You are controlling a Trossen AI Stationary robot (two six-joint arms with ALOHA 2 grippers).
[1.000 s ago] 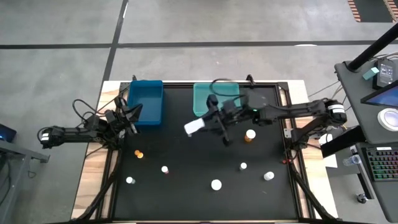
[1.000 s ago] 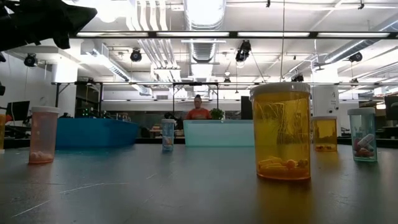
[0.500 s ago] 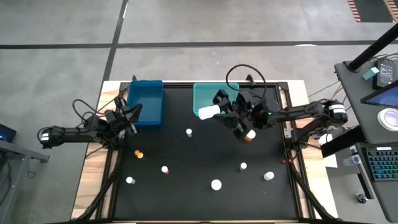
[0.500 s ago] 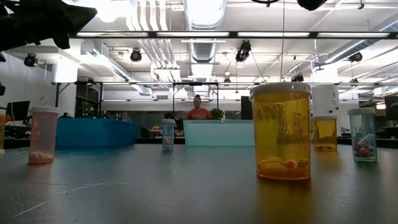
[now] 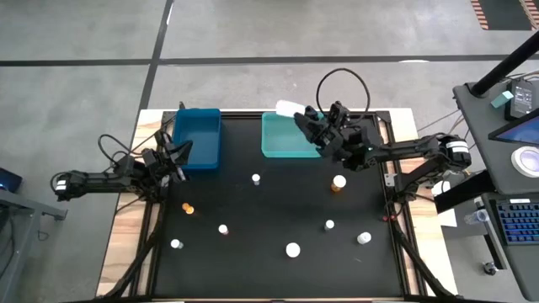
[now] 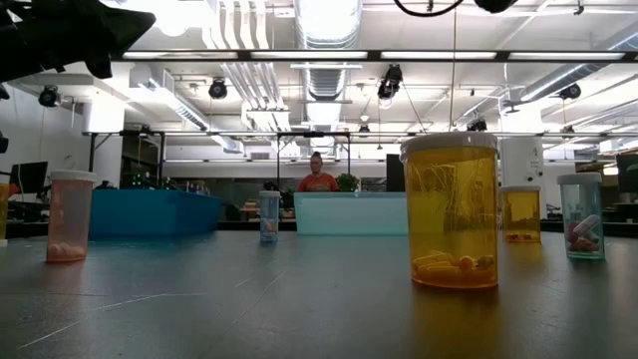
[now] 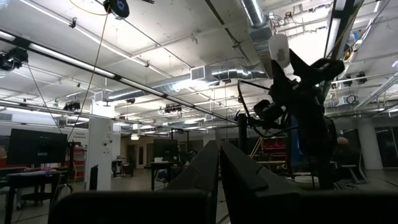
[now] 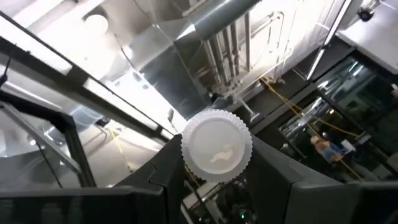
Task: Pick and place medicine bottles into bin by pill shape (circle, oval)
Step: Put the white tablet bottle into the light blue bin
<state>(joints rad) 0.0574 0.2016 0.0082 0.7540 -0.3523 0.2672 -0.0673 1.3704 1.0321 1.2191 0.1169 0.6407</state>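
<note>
My right gripper [image 5: 303,116] is raised high over the teal bin [image 5: 286,143] at the table's far side and is shut on a white medicine bottle [image 5: 289,107]. The bottle's ribbed white cap [image 8: 217,146] sits between the fingers in the right wrist view. The left wrist view shows the bottle [image 7: 278,46] held high in the air. My left gripper [image 5: 178,156] waits, shut and empty, beside the blue bin [image 5: 198,139]. Several more bottles stand upright on the black table, among them an amber one [image 5: 338,183] and a white-capped one [image 5: 256,178]. My right gripper pinches the white bottle between its two fingers [image 8: 273,177], on opposite sides at the cap end [image 8: 186,163]. The cap faces back toward the wrist. The fingers slant upward, and the bottle sticks out beyond them, lifted clear above the teal bin.
Other bottles stand at the table's near half [image 5: 292,249], [image 5: 364,238], [image 5: 187,208]. In the low view an amber bottle [image 6: 450,209] stands close, with the two bins [image 6: 159,211] behind it. A person [image 6: 318,178] shows far off in the room.
My right gripper has gone up and toward the table's far edge, from above the table's middle to over the teal bin. It has tipped so that its fingers slant upward. The white bottle has gone with it, staying between the fingers.
</note>
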